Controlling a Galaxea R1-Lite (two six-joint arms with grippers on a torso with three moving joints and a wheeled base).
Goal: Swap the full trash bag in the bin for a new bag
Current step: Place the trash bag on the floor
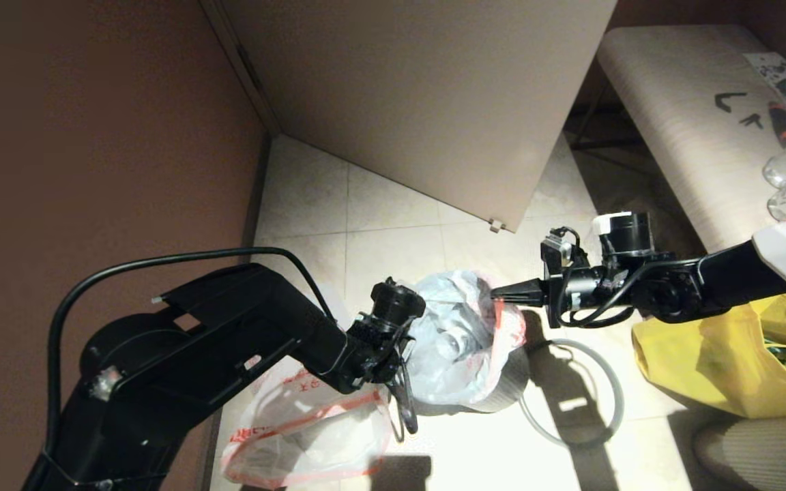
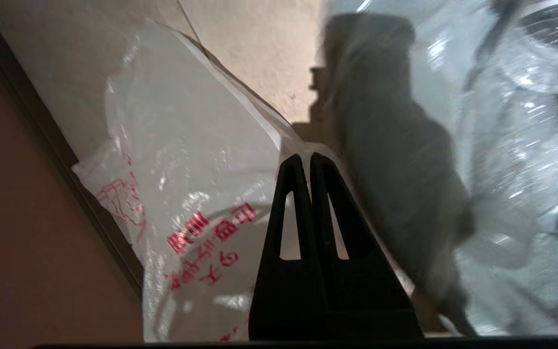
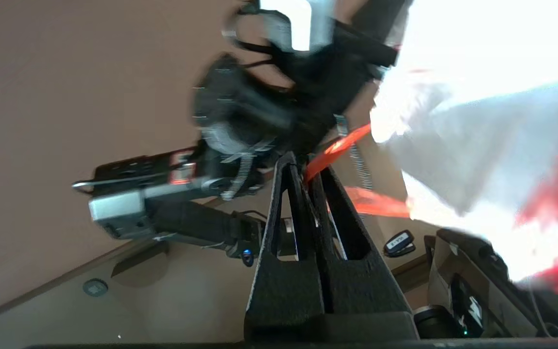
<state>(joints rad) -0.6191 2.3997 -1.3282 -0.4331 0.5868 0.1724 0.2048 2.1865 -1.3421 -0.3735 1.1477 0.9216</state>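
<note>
Two translucent white film bags with red-orange hems show; the bulging full trash bag, bottles and cups visible through its film, sits in the one small round grey bin on the tiled floor; the slack new bag with red printed characters lies flat on the floor beside the bin, near the brown wall; one thin grey hoop lies on the floor on the bin's other side, touching or just beside it; one yellow fabric tote stands farther that way; one pale desk stands behind.

Two arms are at work; the left hand hangs pointing down between the two bags, jaws pressed together on nothing; the right hand reaches level to the full bag's rim, jaws closed on its red-orange hem.
</note>
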